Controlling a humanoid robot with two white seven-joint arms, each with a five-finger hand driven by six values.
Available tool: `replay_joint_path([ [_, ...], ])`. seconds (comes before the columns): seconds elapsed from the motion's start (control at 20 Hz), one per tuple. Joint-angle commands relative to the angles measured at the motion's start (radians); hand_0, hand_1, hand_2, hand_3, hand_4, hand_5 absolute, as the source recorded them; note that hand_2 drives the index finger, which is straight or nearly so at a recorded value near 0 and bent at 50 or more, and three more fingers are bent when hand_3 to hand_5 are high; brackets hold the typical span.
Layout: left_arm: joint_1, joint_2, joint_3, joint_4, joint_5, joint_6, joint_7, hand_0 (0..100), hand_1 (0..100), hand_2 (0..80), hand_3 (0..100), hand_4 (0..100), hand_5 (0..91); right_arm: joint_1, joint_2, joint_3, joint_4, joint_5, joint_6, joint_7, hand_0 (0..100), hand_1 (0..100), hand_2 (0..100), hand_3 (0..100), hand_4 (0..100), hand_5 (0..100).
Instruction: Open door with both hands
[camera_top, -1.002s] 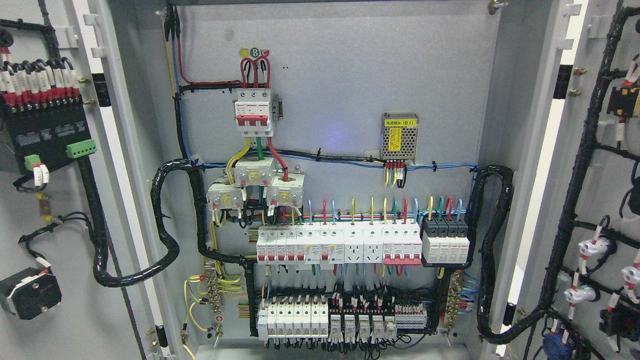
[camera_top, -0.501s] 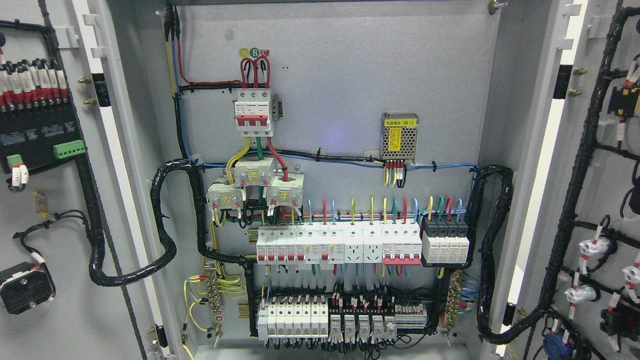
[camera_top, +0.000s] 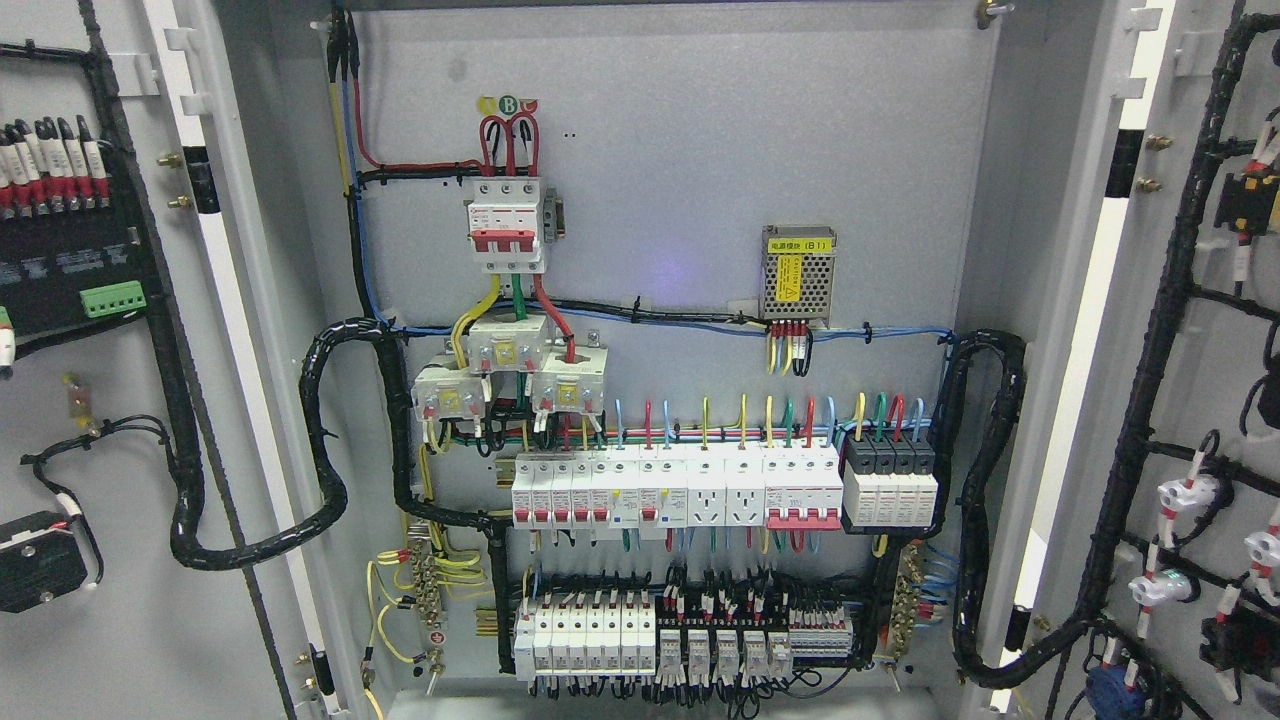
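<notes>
A grey electrical cabinet stands open in the head view. Its left door (camera_top: 120, 450) is swung out at the picture's left, showing its inner face with a black module (camera_top: 70, 265) and black cable loom (camera_top: 250, 545). The right door (camera_top: 1190, 400) is swung out at the right, its inner face carrying black wiring and white fittings (camera_top: 1185, 495). Between them the back panel (camera_top: 700, 150) shows a red-and-white main breaker (camera_top: 508, 225), rows of white breakers (camera_top: 680, 490) and a small power supply (camera_top: 798, 272). Neither of my hands nor arms appears in the frame.
Thick black conduit (camera_top: 985, 500) loops from the panel to the right door. Lower terminal rows (camera_top: 680, 640) sit near the cabinet floor. The door hinges (camera_top: 200, 180) and cabinet side walls frame the opening.
The left door has swung further outward: its black module, green connector and lower black box slid toward the picture's left edge. The right door and panel look unchanged.
</notes>
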Motion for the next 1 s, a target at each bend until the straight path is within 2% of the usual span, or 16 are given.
replay_joint_path([
  [0.0, -0.061, 0.069, 0.0, 0.215, 0.001, -0.181, 0.001, 0, 0, 0.0, 0, 3, 0.0, 0.021, -0.01, 0.002, -0.006, -0.001, -0.079, 0.002, 0, 0, 0, 0, 0, 0],
  [0.45, -0.106, 0.078, 0.0, 0.246, 0.001, -0.184, 0.003, 0, 0, 0.0, 0, 3, 0.0, 0.046, -0.009, 0.002, -0.006, 0.001, -0.11, 0.001, 0, 0, 0, 0, 0, 0],
  [0.8, -0.095, 0.074, -0.006, 0.189, 0.01, -0.187, 0.004, 0, 0, 0.0, 0, 3, 0.0, 0.049, -0.009, -0.001, -0.003, 0.001, -0.193, -0.001, 0, 0, 0, 0, 0, 0],
  [0.95, -0.054, 0.077, -0.024, 0.137, 0.015, -0.192, 0.006, 0, 0, 0.0, 0, 3, 0.0, 0.049, -0.009, -0.001, -0.001, 0.001, -0.217, -0.001, 0, 0, 0, 0, 0, 0],
])
